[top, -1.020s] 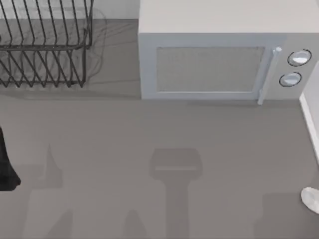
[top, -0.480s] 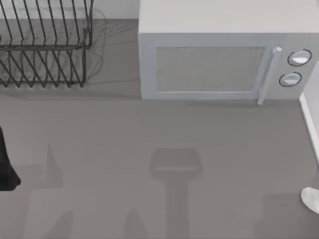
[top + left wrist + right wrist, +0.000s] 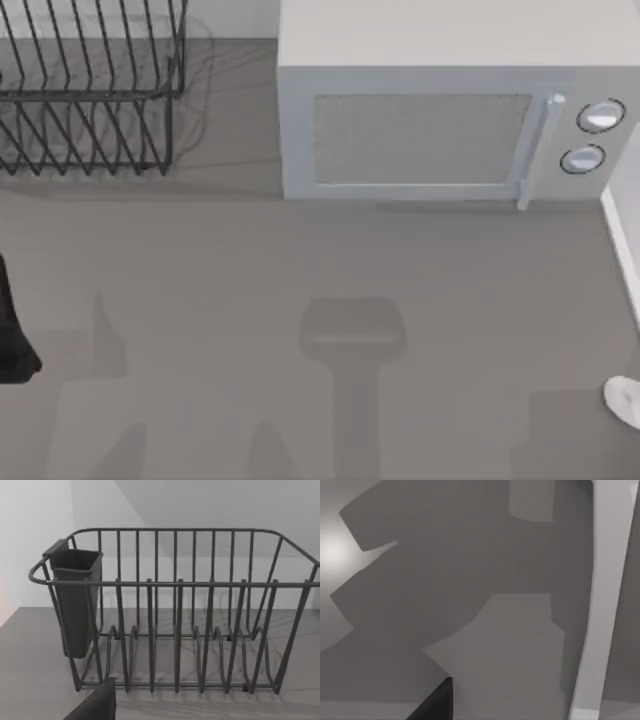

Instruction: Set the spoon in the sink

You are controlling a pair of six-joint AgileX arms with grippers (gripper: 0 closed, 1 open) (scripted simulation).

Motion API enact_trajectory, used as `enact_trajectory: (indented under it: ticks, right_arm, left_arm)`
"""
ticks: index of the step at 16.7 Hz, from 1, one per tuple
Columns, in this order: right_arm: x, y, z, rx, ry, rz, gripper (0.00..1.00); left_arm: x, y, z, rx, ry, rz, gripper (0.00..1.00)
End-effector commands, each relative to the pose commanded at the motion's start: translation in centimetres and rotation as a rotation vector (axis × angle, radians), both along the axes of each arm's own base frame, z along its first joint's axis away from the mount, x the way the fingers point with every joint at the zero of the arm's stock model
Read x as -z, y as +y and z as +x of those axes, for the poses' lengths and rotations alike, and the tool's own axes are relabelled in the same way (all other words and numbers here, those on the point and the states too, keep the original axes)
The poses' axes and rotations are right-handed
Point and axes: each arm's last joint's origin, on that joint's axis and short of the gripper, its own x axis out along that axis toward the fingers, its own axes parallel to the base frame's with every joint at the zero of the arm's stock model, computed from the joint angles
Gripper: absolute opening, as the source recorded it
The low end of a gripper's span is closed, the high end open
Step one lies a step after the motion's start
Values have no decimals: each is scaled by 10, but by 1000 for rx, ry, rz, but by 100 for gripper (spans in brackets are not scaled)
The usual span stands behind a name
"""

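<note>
Nearest, at the top view's right edge, the spoon [image 3: 622,402] is held up off the table [image 3: 250,260] by my right gripper, showing as a small white rounded end. It sits in the same place as 1 second ago, with the right gripper holding it. At the left edge, a dark part of the left arm [image 3: 10,330] has not shifted either. A dark tip of the left gripper [image 3: 95,705] faces the dish rack [image 3: 175,630], and whether it is released or clenched I cannot tell. The right gripper [image 3: 434,702], a dark tip over the tabletop, is closed on the spoon. Farther back stand the microwave [image 3: 420,130] with its 2 knobs and the rack to its left. With nothing moved, I judge the carry to the sink not yet begun.
</note>
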Motion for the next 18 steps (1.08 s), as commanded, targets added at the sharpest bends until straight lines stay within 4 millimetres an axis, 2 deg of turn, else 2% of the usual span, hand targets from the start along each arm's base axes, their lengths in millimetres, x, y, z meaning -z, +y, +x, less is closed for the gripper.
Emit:
enact_trajectory:
  ticks: [4,5,12,13,15,18]
  right_arm:
    - [0,0,0,0,0,0,2]
    - [0,0,0,0,0,0,0]
    - [0,0,0,0,0,0,0]
    - [-21,0,2,34,-3,4,0]
    - [-25,0,3,33,-5,4,0]
    - [-46,-1,8,28,-5,4,0]
  left_arm:
    - [0,0,0,0,0,0,100]
    - [0,0,0,0,0,0,100]
    - [0,0,0,0,0,0,100]
    - [0,0,0,0,0,0,100]
    - [0,0,0,0,0,0,100]
    - [0,0,0,0,0,0,100]
